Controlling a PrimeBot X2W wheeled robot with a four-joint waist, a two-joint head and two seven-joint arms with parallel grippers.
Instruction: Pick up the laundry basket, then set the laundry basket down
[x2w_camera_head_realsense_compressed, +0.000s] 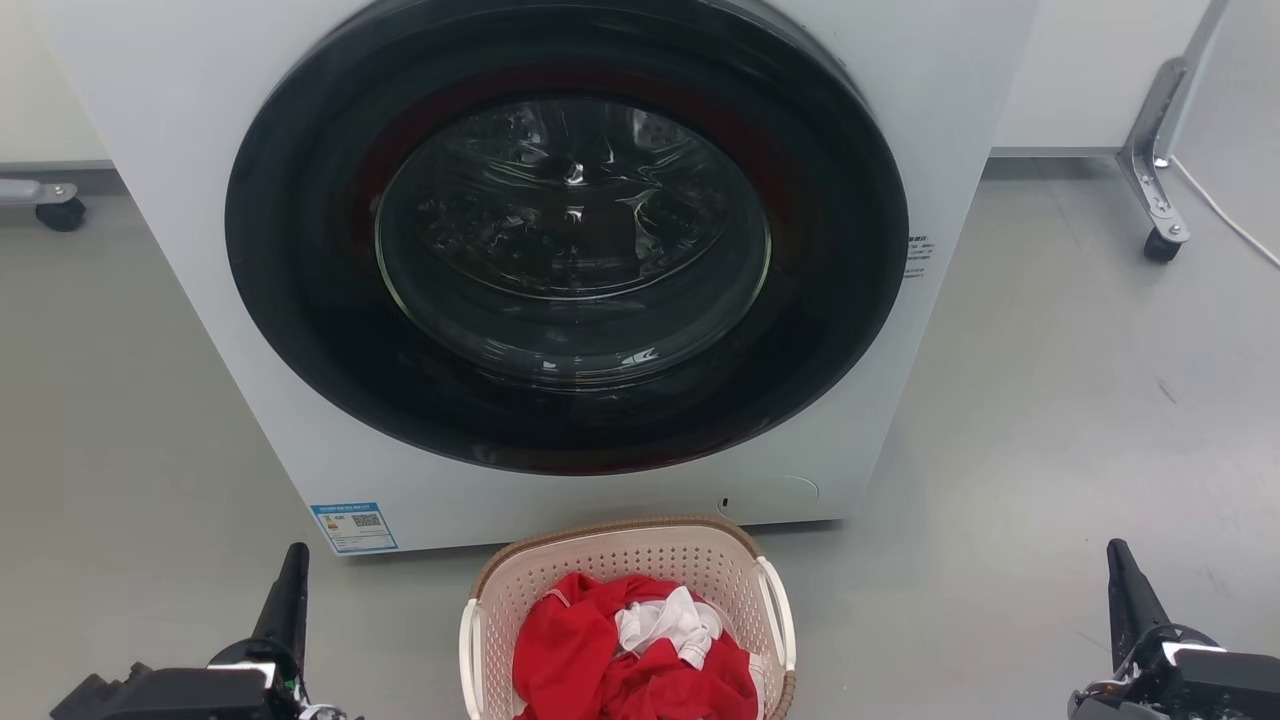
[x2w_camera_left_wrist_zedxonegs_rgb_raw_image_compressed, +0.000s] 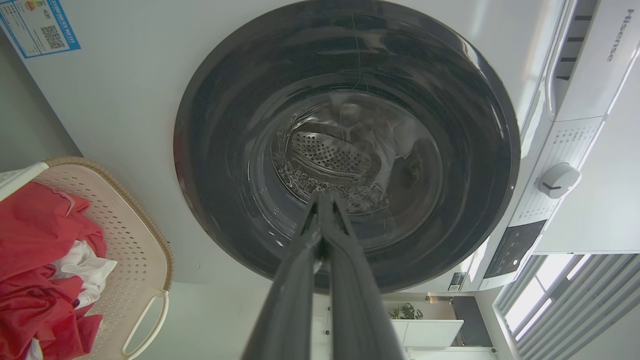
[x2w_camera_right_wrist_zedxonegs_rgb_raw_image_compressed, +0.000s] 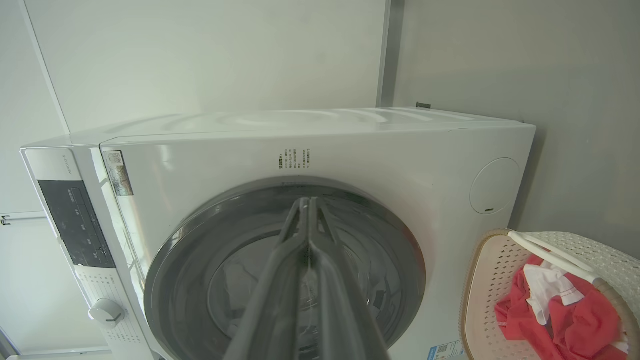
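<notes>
Laundry basket (x2w_camera_head_realsense_compressed: 640, 560) sits on the grey floor (x2w_camera_head_realsense_compressed: 1080, 400) at bottom centre of the head view, upright and just in front of the washing machine (x2w_camera_head_realsense_compressed: 960, 120). The machine's round door (x2w_camera_head_realsense_compressed: 570, 230) is shut. The basket holds red clothes (x2w_camera_head_realsense_compressed: 590, 650) with a white cloth (x2w_camera_head_realsense_compressed: 665, 620) on top. Left gripper (x2w_camera_head_realsense_compressed: 290, 590) is at lower left and right gripper (x2w_camera_head_realsense_compressed: 1125, 580) at lower right, both well apart from the basket, fingers pointing up the frame. In the left wrist view the left gripper (x2w_camera_left_wrist_zedxonegs_rgb_raw_image_compressed: 325, 200) has its jaws pressed together on nothing. The right gripper (x2w_camera_right_wrist_zedxonegs_rgb_raw_image_compressed: 307, 202) is the same in the right wrist view, also empty. The basket shows at the lower left of the left wrist view (x2w_camera_left_wrist_zedxonegs_rgb_raw_image_compressed: 145, 240) and the lower right of the right wrist view (x2w_camera_right_wrist_zedxonegs_rgb_raw_image_compressed: 480, 280). Neither arm touches it. Step in hand is ambiguous: a basket on the floor with both grippers clear fits a moment ahead of the lift, and equally a basket already set down again. So the next move can't be settled. Judgement only: any lift would need the jaws opened and one gripper brought in to each of the white side handles (x2w_camera_head_realsense_compressed: 780, 610), raised evenly so the load doesn't tip.
</notes>
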